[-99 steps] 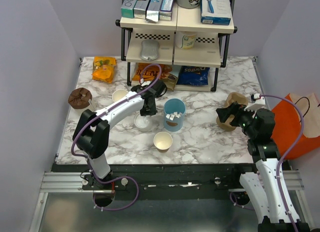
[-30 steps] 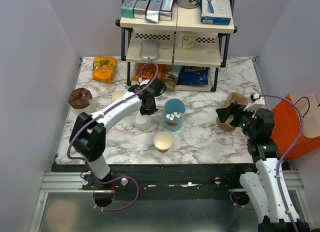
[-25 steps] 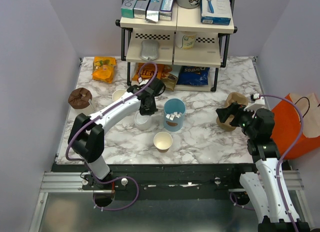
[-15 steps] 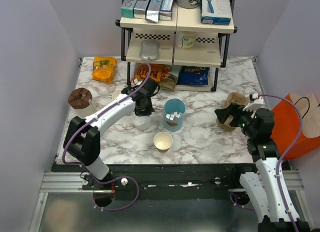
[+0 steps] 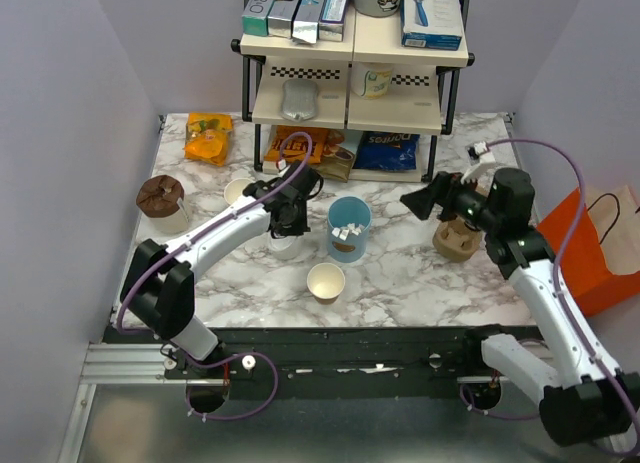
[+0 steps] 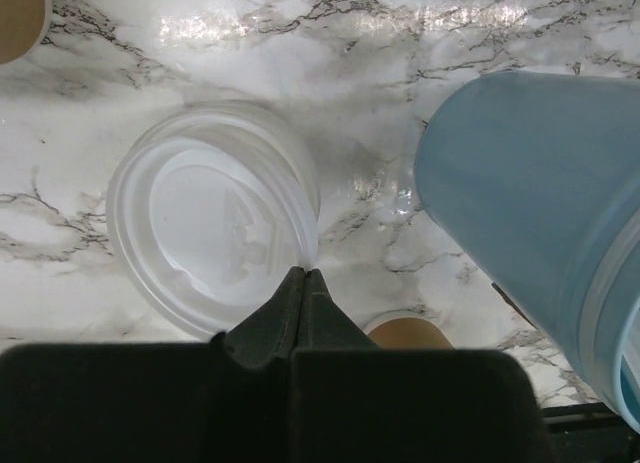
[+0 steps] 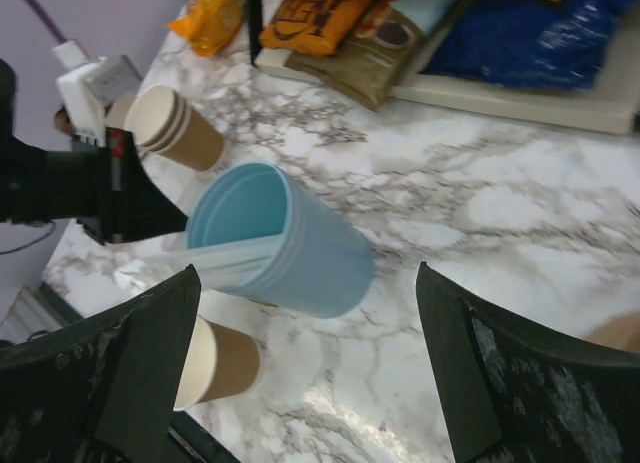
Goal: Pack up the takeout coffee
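A small tan paper cup [image 5: 326, 281] stands open, with no lid on it, in front of the taller light-blue cup [image 5: 349, 228]. A round white lid [image 5: 285, 247] lies just left of the blue cup. My left gripper [image 5: 285, 223] is shut on the lid's near rim [image 6: 210, 213]; the fingertips [image 6: 303, 279] pinch its edge. My right gripper [image 5: 418, 203] is open and empty, in the air right of the blue cup. In the right wrist view the blue cup [image 7: 300, 253] and the tan cup [image 7: 225, 358] lie between its spread fingers [image 7: 150, 363].
A brown cup carrier [image 5: 460, 241] sits on the marble table [image 5: 400, 283] below the right arm. An orange bag [image 5: 600, 253] hangs off the right edge. Stacked tan cups [image 5: 240, 191] and a pale container with a brown top [image 5: 160, 195] are at the left. A loaded shelf rack [image 5: 355, 93] stands behind.
My right gripper has swung up and left, away from the brown carrier toward the blue cup. My left gripper has shifted slightly left and stays at the white lid.
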### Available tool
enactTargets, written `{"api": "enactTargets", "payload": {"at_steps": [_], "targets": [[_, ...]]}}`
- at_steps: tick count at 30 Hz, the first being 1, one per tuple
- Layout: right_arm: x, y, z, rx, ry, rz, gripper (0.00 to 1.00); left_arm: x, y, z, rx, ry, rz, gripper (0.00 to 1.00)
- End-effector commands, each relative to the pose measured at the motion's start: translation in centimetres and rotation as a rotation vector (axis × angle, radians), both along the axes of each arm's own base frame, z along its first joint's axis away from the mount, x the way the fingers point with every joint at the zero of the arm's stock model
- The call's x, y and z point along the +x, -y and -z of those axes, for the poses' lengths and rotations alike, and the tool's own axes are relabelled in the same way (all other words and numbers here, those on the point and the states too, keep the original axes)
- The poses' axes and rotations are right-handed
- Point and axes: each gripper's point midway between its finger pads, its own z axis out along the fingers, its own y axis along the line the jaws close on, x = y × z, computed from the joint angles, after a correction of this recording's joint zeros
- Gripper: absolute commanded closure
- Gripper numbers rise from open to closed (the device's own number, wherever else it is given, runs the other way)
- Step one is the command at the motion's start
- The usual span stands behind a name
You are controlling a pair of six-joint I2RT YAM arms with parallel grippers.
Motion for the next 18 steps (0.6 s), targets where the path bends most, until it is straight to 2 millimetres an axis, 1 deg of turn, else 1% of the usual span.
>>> {"api": "enactTargets", "payload": {"at_steps": [1, 2, 3, 4, 5, 6, 7, 8, 9, 10, 11, 12, 14, 15, 16, 17, 18], "targets": [[2.2, -3.9, -3.6, 0.046, -0.002, -0.084, 0.05, 0.0, 0.4, -1.1, 0.045, 0.087, 0.057, 1.0], [3.7, -4.6, -2.6, 0.034, -0.055, -0.071, 0.05, 0.1, 0.5, -1.1, 0.05, 0.092, 0.061, 1.0], [4.5, -5.2, -2.4, 0.029, -0.087, -0.067, 0.06, 0.1, 0.4, -1.1, 0.074, 0.105, 0.064, 1.0], [4.9, -6.5, -4.0, 0.024, -0.083, -0.089, 0.07, 0.1, 0.3, -1.1, 0.086, 0.111, 0.063, 1.0], [6.3, -7.4, -2.2, 0.001, -0.15, -0.087, 0.07, 0.1, 0.1, -1.0, 0.102, 0.115, 0.06, 1.0], [6.7, -8.1, -1.8, -0.004, -0.175, -0.099, 0.07, 0.1, -0.2, -1.1, 0.12, 0.128, 0.057, 1.0], [6.7, -9.2, -1.8, -0.008, -0.191, -0.127, 0.08, 0.1, -0.2, -1.1, 0.13, 0.135, 0.06, 1.0], [7.4, -10.0, -2.5, -0.001, -0.192, -0.14, 0.09, -0.1, -0.3, -1.1, 0.139, 0.141, 0.063, 1.0], [8.1, -10.8, -1.3, -0.007, -0.23, -0.152, 0.1, -0.2, -0.3, -1.2, 0.144, 0.15, 0.065, 1.0], [8.2, -11.7, -1.0, -0.01, -0.242, -0.174, 0.1, -0.3, -0.4, -1.2, 0.16, 0.159, 0.07, 1.0], [8.7, -12.4, -1.8, -0.004, -0.23, -0.19, 0.1, -0.4, -0.5, -1.1, 0.165, 0.164, 0.074, 1.0], [9.4, -12.9, -0.5, -0.018, -0.259, -0.2, 0.11, -0.5, -0.5, -1.3, 0.167, 0.174, 0.078, 1.0], [9.5, -14.0, -0.2, -0.037, -0.274, -0.228, 0.11, -0.8, -0.7, -1.3, 0.191, 0.188, 0.089, 1.0], [9.9, -14.6, -1.1, -0.044, -0.255, -0.241, 0.12, -0.9, -0.7, -1.4, 0.199, 0.197, 0.094, 1.0], [9.8, -15.5, -0.1, -0.081, -0.267, -0.274, 0.12, -1.0, -0.7, -1.4, 0.209, 0.205, 0.097, 1.0], [9.9, -16.0, 0.1, -0.095, -0.263, -0.291, 0.12, -0.9, -0.9, -1.4, 0.228, 0.216, 0.104, 1.0], [10.0, -16.5, 0.1, -0.102, -0.258, -0.312, 0.12, -1.2, -0.6, -1.5, 0.23, 0.222, 0.118, 1.0]]}}
